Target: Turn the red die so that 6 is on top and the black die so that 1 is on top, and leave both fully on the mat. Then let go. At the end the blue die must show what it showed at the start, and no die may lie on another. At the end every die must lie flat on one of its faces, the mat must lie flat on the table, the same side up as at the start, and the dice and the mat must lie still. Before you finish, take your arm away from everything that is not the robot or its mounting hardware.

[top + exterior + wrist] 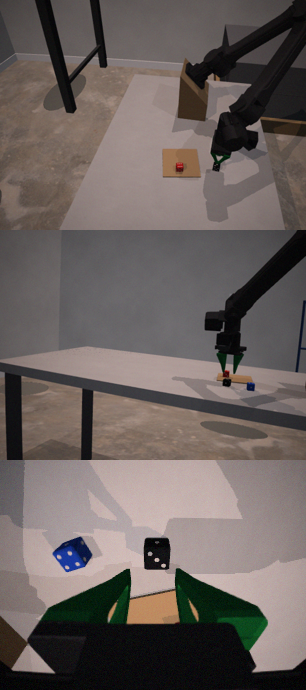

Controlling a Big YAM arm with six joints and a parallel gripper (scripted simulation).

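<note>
The red die (179,167) (226,374) lies flat on the tan mat (171,157) (241,378) (150,610), with 6 on top. The black die (216,167) (226,382) (157,555) lies on the table beside the mat, with 3 on top and a 1 on one side. The blue die (251,387) (73,555) lies on the table with 4 on top; the gripper hides it in the top view. My gripper (218,163) (229,373) (152,574) points down, partly open and empty. It is above the table close to the black die, whose width fits within the finger gap in the wrist view.
A wooden wedge (192,104) stands on the table (124,149) (124,372) behind the mat and carries the arm's base. The blue die is a short way to the black die's left in the wrist view. The table's edge runs beyond the dice in the exterior view.
</note>
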